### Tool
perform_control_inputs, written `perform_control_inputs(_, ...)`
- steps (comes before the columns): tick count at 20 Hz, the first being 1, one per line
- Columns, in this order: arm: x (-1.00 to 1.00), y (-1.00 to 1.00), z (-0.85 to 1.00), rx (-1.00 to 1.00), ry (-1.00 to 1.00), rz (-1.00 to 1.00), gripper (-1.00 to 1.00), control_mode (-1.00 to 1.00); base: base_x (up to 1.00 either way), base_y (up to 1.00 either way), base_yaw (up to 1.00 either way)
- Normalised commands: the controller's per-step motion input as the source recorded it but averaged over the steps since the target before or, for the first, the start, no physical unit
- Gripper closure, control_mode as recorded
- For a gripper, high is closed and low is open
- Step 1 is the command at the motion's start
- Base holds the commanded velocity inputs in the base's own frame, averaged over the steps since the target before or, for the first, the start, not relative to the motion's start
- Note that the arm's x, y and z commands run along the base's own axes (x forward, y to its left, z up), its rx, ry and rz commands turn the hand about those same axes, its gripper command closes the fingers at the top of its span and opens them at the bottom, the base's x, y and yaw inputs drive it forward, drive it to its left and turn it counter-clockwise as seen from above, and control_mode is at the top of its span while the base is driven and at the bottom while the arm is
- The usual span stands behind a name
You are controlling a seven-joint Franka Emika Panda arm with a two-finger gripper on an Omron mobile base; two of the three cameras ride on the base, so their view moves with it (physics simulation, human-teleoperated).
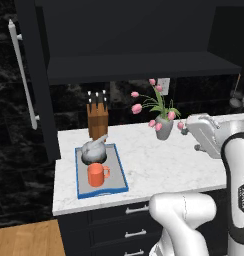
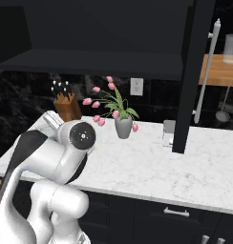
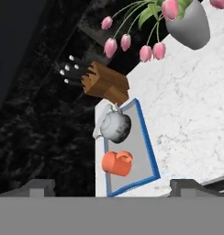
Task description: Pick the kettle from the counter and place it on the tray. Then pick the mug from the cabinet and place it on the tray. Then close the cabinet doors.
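I see the tray (image 1: 122,175) lying flat near the left end of the desk (image 1: 164,165), and both task items sit inside its blue rim. The kettle (image 1: 93,150) occupies the back half, closest to the wooden knife block (image 1: 97,120) that stands just behind the tray. The mug (image 1: 97,175) stands upright in the front half, its handle turned toward the tray's right edge, and it sits just beside the kettle; I cannot tell whether the two touch. My end effector (image 3: 111,189) is released, its fingertips (image 3: 38,187) spread wide with nothing between them, and it looks from a distance toward the tray from the tray's right. In the left base view the hand hangs above the right part of the desk, well apart from the tray. A grey vase of pink tulips (image 1: 163,127) stands near the back of the desk between the hand and the knife block. Above the desk the cabinet (image 1: 134,35) is open: its dark shelf (image 1: 144,67) is exposed, and the cabinet doors (image 1: 31,75) stand swung outward on either side, each showing a long silver bar handle (image 1: 23,75).
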Motion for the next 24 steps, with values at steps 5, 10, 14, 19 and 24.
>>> perform_control_inputs(5,-0.73,-0.4,0.06,0.07,-0.12,-0.07,1.0,-1.0,0.0,0.0,0.0)
perform_control_inputs(10,-0.17,-0.07,0.0,0.02,-0.01,-0.01,1.0,-1.0,0.0,0.0,0.0)
perform_control_inputs(14,-0.69,-0.28,0.21,0.17,-0.07,-0.09,1.0,-1.0,0.0,0.0,0.0)
perform_control_inputs(19,-0.68,-0.55,0.41,0.34,-0.09,-0.25,1.0,-1.0,0.0,0.0,0.0)
perform_control_inputs(24,-0.36,-0.93,0.18,0.43,0.0,-0.13,1.0,-1.0,0.0,0.0,0.0)
